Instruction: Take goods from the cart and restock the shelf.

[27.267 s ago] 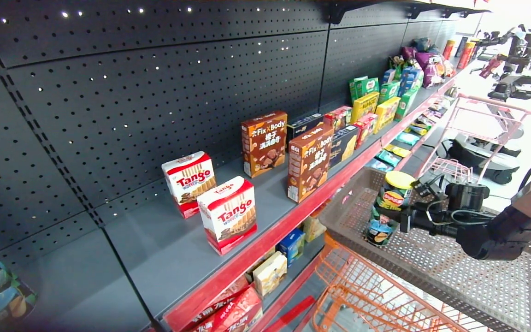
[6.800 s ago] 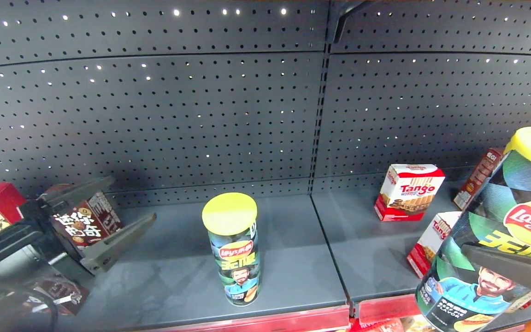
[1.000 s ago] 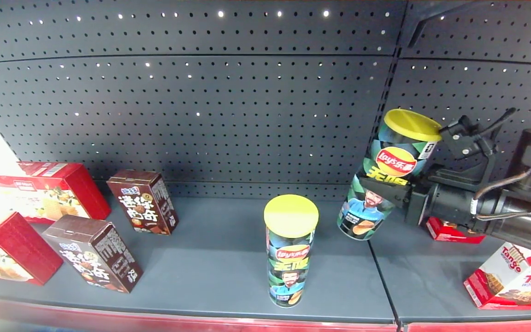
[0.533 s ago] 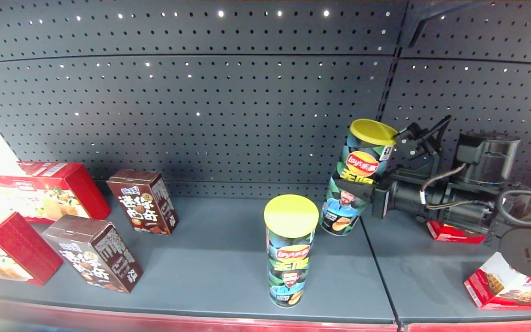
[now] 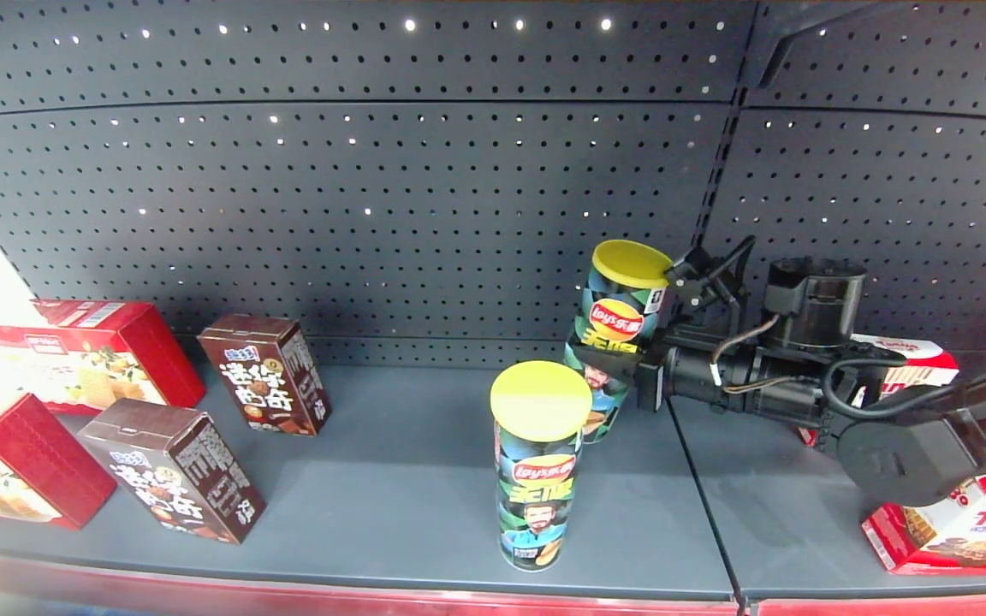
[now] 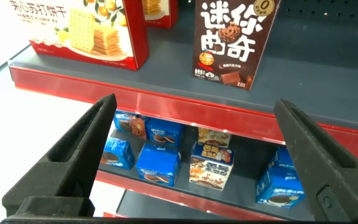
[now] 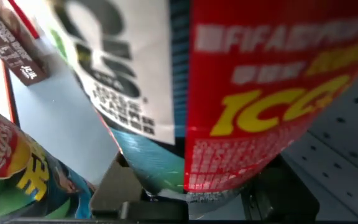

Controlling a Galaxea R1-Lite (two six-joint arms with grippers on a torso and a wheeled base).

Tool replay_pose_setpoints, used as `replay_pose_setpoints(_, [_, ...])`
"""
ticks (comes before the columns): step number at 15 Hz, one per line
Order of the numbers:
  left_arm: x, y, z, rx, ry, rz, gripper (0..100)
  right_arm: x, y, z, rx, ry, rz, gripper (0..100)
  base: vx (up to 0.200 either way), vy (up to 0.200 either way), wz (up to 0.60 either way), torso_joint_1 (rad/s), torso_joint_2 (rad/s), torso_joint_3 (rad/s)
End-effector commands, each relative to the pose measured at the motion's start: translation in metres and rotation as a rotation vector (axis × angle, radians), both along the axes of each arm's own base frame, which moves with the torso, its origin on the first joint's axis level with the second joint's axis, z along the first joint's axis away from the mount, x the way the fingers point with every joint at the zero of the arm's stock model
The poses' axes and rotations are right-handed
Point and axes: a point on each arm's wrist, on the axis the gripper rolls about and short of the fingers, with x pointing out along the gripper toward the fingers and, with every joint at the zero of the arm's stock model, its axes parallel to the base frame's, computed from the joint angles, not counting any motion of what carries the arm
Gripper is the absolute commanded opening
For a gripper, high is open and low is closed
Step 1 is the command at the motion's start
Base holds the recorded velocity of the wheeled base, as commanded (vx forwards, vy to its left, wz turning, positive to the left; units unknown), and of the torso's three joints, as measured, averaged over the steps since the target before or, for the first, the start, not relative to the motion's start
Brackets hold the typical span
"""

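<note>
Change: over the last 1 s the held can [image 5: 617,329] has come left and lower, to just behind the standing can [image 5: 538,466].
Right gripper [image 5: 623,364]: clamped around the held can's middle.
Held can: tilted, base close to the shelf [image 5: 390,505]; contact unclear.
Left gripper [image 6: 196,106]: spread wide, empty, facing the shelf's front.
</note>
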Motion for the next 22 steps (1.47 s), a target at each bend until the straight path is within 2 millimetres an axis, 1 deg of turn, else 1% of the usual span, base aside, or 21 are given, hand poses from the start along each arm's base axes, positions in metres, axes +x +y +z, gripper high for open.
replay_pose_setpoints(1, [0.0,0.0,0.0,-0.001,0.001,0.001,100,0.008,0.005,-0.011,-0.01,0.022,0.006,0,0.0,0.0,0.0,0.0,0.0,0.0])
replay_pose_setpoints(3, [0.0,0.0,0.0,-0.001,0.001,0.001,100,0.011,0.004,-0.013,-0.012,0.024,0.0,0,0.0,0.0,0.0,0.0,0.0,0.0])
replay_pose_setpoints(4, [0.0,0.0,0.0,-0.001,0.001,0.001,100,0.017,0.003,-0.017,-0.014,0.031,-0.012,0,0.0,0.0,0.0,0.0,0.0,0.0])
replay_pose_setpoints(8, [0.0,0.0,0.0,-0.001,0.001,0.001,100,0.028,0.007,-0.026,-0.02,0.04,-0.014,0,0.0,0.0,0.0,0.0,0.0,0.0])
replay_pose_setpoints(12, [0.0,0.0,0.0,-0.001,0.001,0.001,100,0.034,0.011,-0.025,-0.016,0.032,-0.012,0,0.0,0.0,0.0,0.0,0.0,0.0])
replay_pose_setpoints(16, [0.0,0.0,0.0,-0.001,0.001,0.001,100,0.041,0.017,-0.031,-0.016,0.035,-0.006,0,0.0,0.0,0.0,0.0,0.0,0.0])
replay_pose_setpoints(20, [0.0,0.0,0.0,-0.001,0.001,0.001,100,0.045,0.02,-0.032,-0.013,0.029,-0.003,0,0.0,0.0,0.0,0.0,0.0,0.0])
replay_pose_setpoints(21, [0.0,0.0,0.0,-0.001,0.001,0.001,100,0.046,0.019,-0.032,-0.014,0.027,-0.006,100,0.0,0.0,0.0,0.0,0.0,0.0])
replay_pose_setpoints(22, [0.0,0.0,0.0,-0.001,0.001,0.001,100,0.046,0.019,-0.032,-0.012,0.026,-0.008,100,0.0,0.0,0.0,0.0,0.0,0.0])
